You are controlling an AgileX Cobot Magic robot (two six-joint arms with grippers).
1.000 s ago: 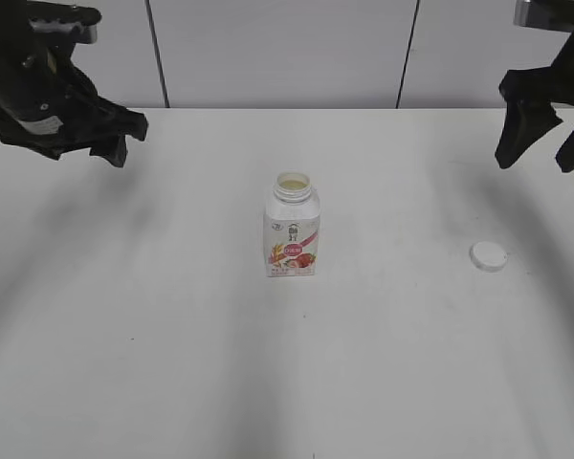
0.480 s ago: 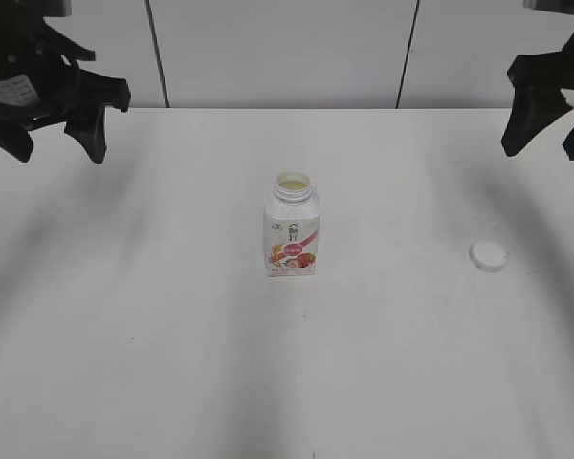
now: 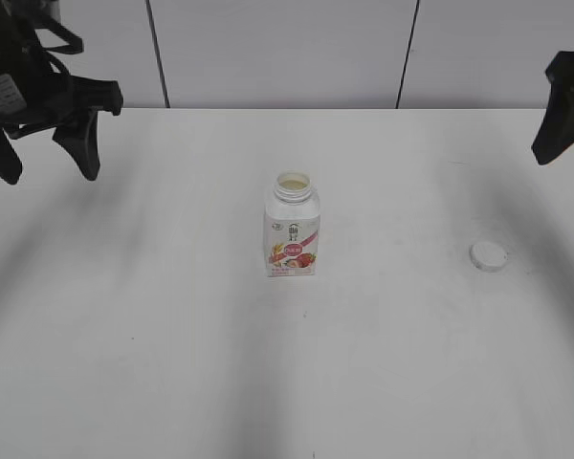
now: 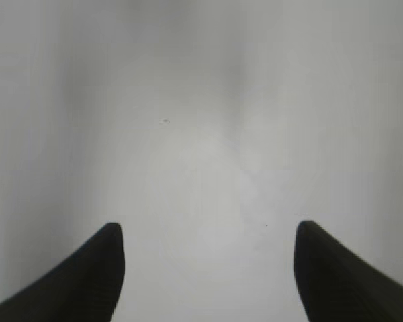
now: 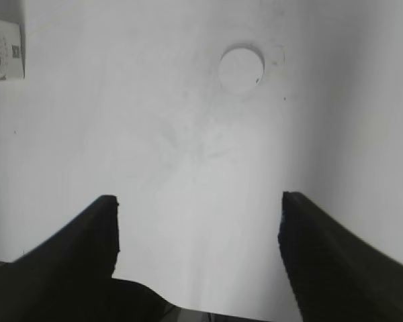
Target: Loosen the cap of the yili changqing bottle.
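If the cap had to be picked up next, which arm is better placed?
Right, probably. The cap lies on the table's right side, in the right wrist view ahead of the open right gripper. The left gripper hangs far left, beyond the bottle.

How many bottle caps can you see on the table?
1. The cap lies flat on the white table, off to the right of the open yili changqing bottle and apart from it. No other cap shows in any view.
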